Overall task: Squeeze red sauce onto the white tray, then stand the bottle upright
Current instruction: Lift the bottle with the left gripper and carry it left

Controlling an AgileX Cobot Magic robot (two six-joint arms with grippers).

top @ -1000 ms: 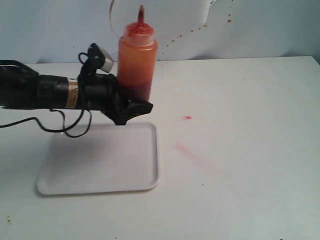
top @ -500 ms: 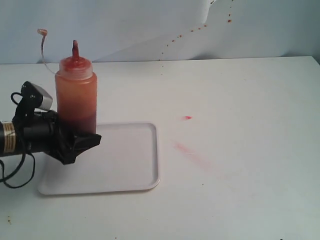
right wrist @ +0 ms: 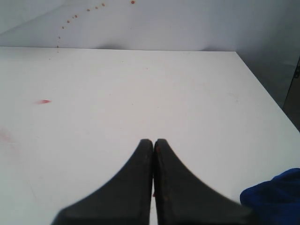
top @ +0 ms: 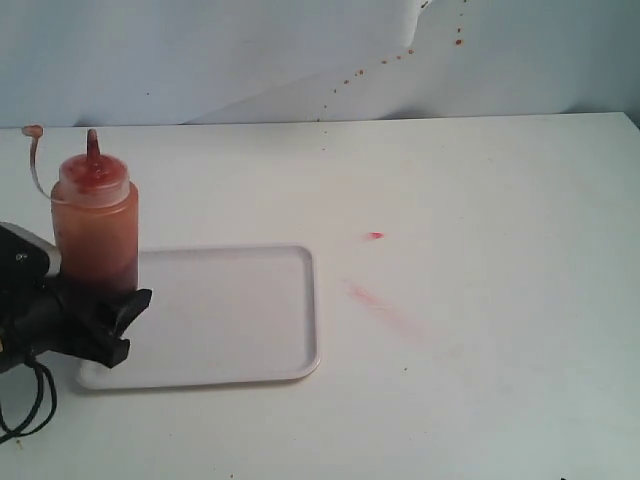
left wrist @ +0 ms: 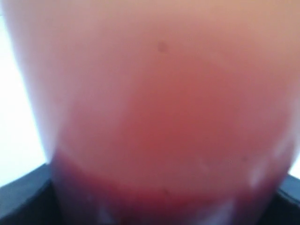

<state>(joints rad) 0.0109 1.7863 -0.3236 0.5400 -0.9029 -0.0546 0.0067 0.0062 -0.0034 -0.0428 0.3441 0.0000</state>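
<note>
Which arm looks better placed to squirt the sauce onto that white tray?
Left, probably: the left jaws hold the bottle upright by the white tray's edge. The right jaws are shut over the table, holding nothing.

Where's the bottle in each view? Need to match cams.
Exterior: bottle upright at far left, by the tray's left end.
Left wrist: fills the frame, blurred.
Right wrist: not in it.
Shared landmark: small red spot on the table, in exterior and right wrist views.

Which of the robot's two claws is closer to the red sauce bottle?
Left. The left gripper clasps the bottle low on its body; the right gripper, shut, sits over the table, bottle nowhere in its view.
</note>
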